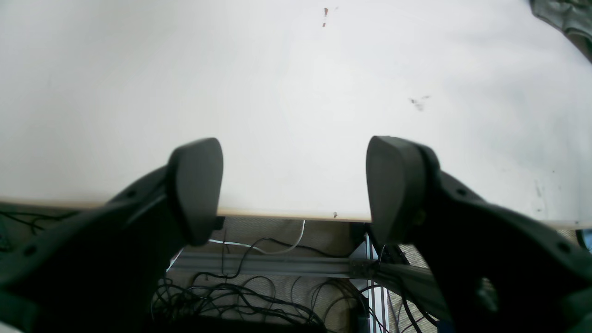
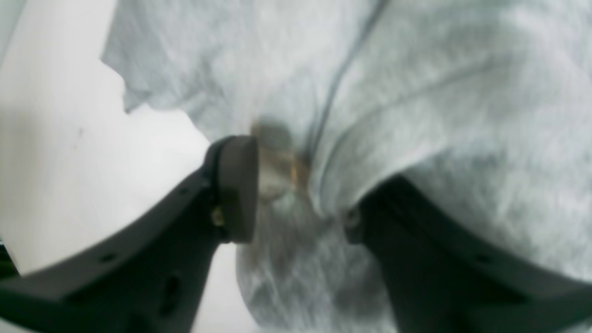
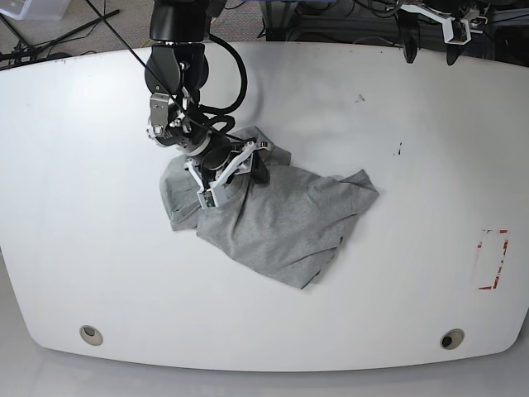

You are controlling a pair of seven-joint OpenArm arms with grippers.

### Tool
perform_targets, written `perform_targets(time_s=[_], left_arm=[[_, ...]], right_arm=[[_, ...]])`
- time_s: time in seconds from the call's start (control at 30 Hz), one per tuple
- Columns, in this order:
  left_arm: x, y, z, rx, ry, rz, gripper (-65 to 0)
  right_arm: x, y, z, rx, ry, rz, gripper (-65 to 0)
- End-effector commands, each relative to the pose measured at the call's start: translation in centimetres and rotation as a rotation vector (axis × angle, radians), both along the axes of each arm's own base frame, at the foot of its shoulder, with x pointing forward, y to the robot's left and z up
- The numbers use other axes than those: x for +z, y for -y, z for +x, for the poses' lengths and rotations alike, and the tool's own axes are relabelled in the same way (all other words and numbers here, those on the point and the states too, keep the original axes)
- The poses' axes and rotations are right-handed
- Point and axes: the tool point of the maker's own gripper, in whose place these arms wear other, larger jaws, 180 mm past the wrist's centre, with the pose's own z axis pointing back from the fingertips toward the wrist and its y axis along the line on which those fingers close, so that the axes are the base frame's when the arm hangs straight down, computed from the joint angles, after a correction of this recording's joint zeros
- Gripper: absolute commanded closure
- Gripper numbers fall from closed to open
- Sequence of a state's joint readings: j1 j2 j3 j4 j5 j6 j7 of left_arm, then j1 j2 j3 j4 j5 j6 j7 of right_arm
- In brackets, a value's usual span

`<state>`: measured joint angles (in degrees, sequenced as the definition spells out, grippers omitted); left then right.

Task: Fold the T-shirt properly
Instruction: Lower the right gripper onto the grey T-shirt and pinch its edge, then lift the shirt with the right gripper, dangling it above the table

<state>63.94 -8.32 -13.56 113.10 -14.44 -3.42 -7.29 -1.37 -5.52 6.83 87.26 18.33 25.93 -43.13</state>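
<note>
White tabletop (image 3: pixel 74 207) fills the base view, and along its near edge sit two round metal-ringed holes, one at the near left (image 3: pixel 91 334) and one at the near right (image 3: pixel 450 338); a strip of red-and-white tape (image 3: pixel 492 260) lies toward the right edge. Farther in, around the middle of the table, the T-shirt (image 3: pixel 281 219) lies in a crumpled grey heap, one part spread out toward the right and a smaller bunch on its left side. The right gripper (image 3: pixel 225 174) is down on the upper left part of that heap, its arm reaching in from the far edge with black cables looped around it. In the right wrist view its jaws stand partly apart with a thick fold of the grey cloth (image 2: pixel 416 115) bunched between them — one dark finger (image 2: pixel 238 185) presses the fabric from the left, the other is half buried under a fold, and the jaws are still closing on the cloth. A few small dark marks (image 3: pixel 400 150) dot the bare surface beyond the shirt. At the far right edge the left gripper (image 3: pixel 430 41) hangs clear of the cloth — its jaws are spread wide over the table edge with nothing between them, as the left wrist view (image 1: pixel 293 185) shows
</note>
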Motion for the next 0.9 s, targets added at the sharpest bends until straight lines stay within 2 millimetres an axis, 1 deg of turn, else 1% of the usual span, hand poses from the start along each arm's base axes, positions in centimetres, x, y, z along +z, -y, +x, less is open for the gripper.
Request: perform_targets(time_s=[0.0,0.03,0.1,0.3,0.33,0.4,0.47,0.5,0.53,0.63,0.67,0.73,0.8,0.87], left_arm=[[0.9,0.0,0.2,-0.009,0.030,0.009,-44.7],[0.9,0.0,0.4,-0.009,0.034,0.009,-44.9],[1.0,-0.1,0.7,-0.008,0.042,0.009,-44.9],[1.0,0.0,0.9,-0.009,0.048,0.007,-44.9],[1.1,0.2,1.3,-0.011,0.059,0.004,-44.9],[1.2,0.2,1.8,-0.010,0.074,0.002,-44.9],[1.3,0.3,2.2,-0.013,0.086,0.000,-44.9],[1.3,0.7,2.4,-0.018,0.091,-0.010,-44.9],[1.3,1.2,2.8,-0.025,0.098,-0.021,-45.0],[1.3,2.2,3.7,-0.039,0.122,-0.048,-45.0],[1.3,2.6,4.1,-0.044,0.132,-0.057,-45.0],[1.5,3.6,5.0,-0.078,0.154,-0.063,-45.0],[1.5,5.1,5.7,-0.133,0.168,-0.059,-45.0],[1.6,6.7,6.3,-0.191,0.183,-0.057,-45.0]], right_arm=[[2.2,-0.4,1.6,-0.008,0.073,0.035,-13.6],[2.3,-0.4,1.7,-0.010,0.075,0.035,-7.6],[2.7,-0.4,2.3,-0.008,0.087,0.032,0.0],[3.3,-0.3,2.9,-0.008,0.106,0.024,0.0],[3.5,-0.4,2.9,-0.005,0.110,0.026,0.0],[5.0,-1.0,3.4,0.017,0.157,0.015,0.0],[6.1,-1.7,3.5,0.042,0.190,0.009,0.0],[6.5,-1.8,3.7,0.058,0.208,-0.003,0.0],[7.6,-1.6,4.4,0.073,0.245,-0.029,0.0],[9.9,-1.8,5.5,0.100,0.321,-0.068,0.0],[11.0,-1.9,5.9,0.104,0.355,-0.076,0.0],[13.9,-2.3,6.8,0.121,0.441,-0.106,0.0],[15.6,-2.5,7.3,0.136,0.502,-0.160,0.0],[17.2,-2.3,7.8,0.156,0.569,-0.244,0.0]])
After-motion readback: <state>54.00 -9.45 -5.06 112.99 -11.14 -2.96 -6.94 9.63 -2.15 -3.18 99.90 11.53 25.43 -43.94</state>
